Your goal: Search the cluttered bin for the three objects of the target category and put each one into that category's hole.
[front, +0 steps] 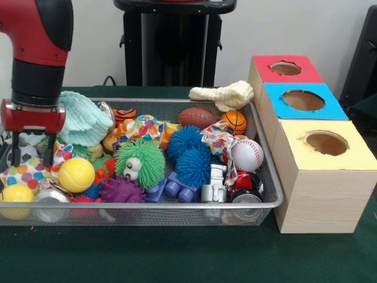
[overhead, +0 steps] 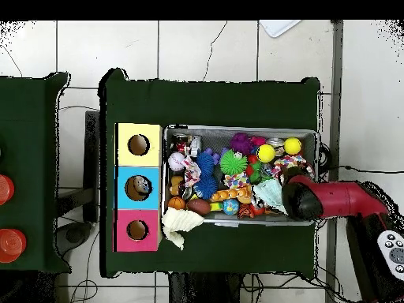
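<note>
No readable writing or brands anywhere. Arm (front: 36, 53) drops vertically at the bin's (front: 268, 177) end furthest from the boxes; in overhead view it reaches in horizontally over that same end. Jaws (front: 32, 154): two thin fingers hang apart, spread wide, nothing between them, tips just above a polka-dot cloth (front: 23, 172).

Balls in bin: yellow ball (front: 76, 174) just beside the jaws, 2nd yellow one (front: 16, 194) at the bin's corner near it, baseball (front: 247, 154), basketball (front: 235, 121) and football (front: 198, 117) at the box end.

Boxes touch the bin's end: red (front: 285, 69), blue (front: 302, 101), yellow (front: 326, 143), each w/ a round hole.

Overhead only: something lies inside the blue box's hole (overhead: 140, 186); front view shows holes tan inside. Cream cloth (front: 224, 94) drapes over the bin rim near the red box.
</note>
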Controlling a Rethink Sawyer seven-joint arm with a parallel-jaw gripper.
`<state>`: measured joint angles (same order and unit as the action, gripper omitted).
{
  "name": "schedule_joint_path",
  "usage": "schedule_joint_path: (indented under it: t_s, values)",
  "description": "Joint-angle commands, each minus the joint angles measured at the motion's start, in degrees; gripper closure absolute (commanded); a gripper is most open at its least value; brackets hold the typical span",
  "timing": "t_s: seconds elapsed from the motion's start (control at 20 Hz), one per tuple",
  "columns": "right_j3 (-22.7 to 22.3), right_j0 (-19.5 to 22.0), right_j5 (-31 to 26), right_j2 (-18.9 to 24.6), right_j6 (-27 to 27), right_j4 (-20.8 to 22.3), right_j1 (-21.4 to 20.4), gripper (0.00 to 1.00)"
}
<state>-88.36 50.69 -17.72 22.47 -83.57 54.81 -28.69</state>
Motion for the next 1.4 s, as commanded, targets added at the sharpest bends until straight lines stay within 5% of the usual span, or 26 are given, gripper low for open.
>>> schedule_joint_path:
  t_s: [0.05, 0.8, 1.35, 1.4]
  values:
    - [-9.2, 10.8, 0.6, 11.6, 1.0, -7.7, 8.5, 0.0]
    - [-10.6, 17.8, 6.9, 18.8, 1.3, -6.3, 17.9, 0.0]
    - [-12.6, 22.2, 0.9, 23.2, 3.4, -10.7, 23.1, 0.0]
    - [-12.8, 22.9, 1.1, 23.9, 3.3, -11.2, 24.1, 1.0]
